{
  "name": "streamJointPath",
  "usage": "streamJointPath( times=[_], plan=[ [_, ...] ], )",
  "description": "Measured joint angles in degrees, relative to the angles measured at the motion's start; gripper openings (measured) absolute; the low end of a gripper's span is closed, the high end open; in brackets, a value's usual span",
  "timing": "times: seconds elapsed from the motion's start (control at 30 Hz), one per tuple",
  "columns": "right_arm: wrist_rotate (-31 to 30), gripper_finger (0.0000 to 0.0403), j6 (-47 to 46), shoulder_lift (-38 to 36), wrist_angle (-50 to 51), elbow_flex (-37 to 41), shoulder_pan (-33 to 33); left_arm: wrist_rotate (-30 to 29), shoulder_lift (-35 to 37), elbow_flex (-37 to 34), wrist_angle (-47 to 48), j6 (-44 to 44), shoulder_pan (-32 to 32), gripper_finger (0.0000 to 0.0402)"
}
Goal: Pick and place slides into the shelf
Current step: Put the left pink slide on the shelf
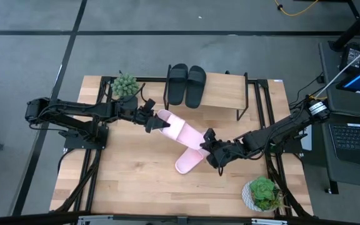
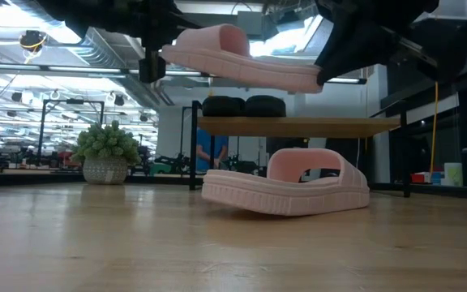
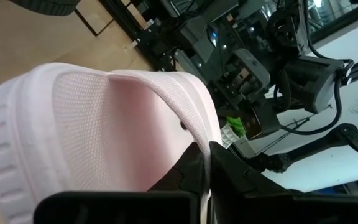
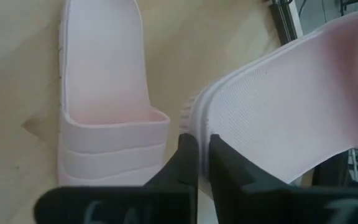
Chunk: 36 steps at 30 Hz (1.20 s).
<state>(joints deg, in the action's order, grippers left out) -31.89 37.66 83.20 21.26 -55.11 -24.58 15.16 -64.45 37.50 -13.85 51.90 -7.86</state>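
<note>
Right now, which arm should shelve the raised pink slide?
Right, probably: left tool and right tool both grip the raised pink slide, but the shelf is bare only past the black slides, on the right.

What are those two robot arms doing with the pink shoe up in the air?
Both arms are holding one pink slide off the table together. The left gripper is pinched shut on one end of it, and the right gripper is pinched shut on the other end. The second pink slide lies on the table underneath. Two black slides already sit side by side on the shelf, so the pink ones are not yet up there.
</note>
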Motion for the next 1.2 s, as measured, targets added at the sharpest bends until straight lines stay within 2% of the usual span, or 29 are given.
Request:
streamJointPath(
  times=[0.13, 0.27, 0.5, 0.67, 0.83, 1.03, 1.2],
  plan=[
    [0.51, 0.002, -1.64, 0.0, -0.32, 0.0, 0.0, -1.41, 0.0, 0.0, 0.0, 0.0, 0.04, 0.0012],
    [0.23, 0.002, -2.76, -0.02, -0.55, 0.0, 0.04, -7.02, -0.02, 0.0, 0.0, -0.1, 0.09, 0.002],
    [0.71, 0.0019, -6.17, -0.07, 1.47, 0.0, -0.02, -9.88, -0.02, 0.0, 0.05, -6.01, -0.11, 0.0061],
    [-0.2, 0.0019, -6.75, -0.05, 2.3, -0.37, 0.04, -9.86, -0.02, 0.0, 0.05, -10.02, -2.21, 0.0095],
    [-1.09, 0.0017, -12.17, -0.04, 8.98, -3.49, 0.02, -9.83, 0.45, 0.0, -0.16, -16.51, -5.51, 0.0115],
    [-1.51, 0.0017, -15.09, -0.04, 12.12, -7.19, -0.11, -9.82, 2.16, 0.04, -5.55, -18.36, -7.93, 0.0111],
    [-1.56, 0.0017, -15.07, -0.04, 13.38, -10.25, -0.24, -5.16, 4.85, 0.07, -8.14, -24.02, -7.93, 0.0103]
  ],
)
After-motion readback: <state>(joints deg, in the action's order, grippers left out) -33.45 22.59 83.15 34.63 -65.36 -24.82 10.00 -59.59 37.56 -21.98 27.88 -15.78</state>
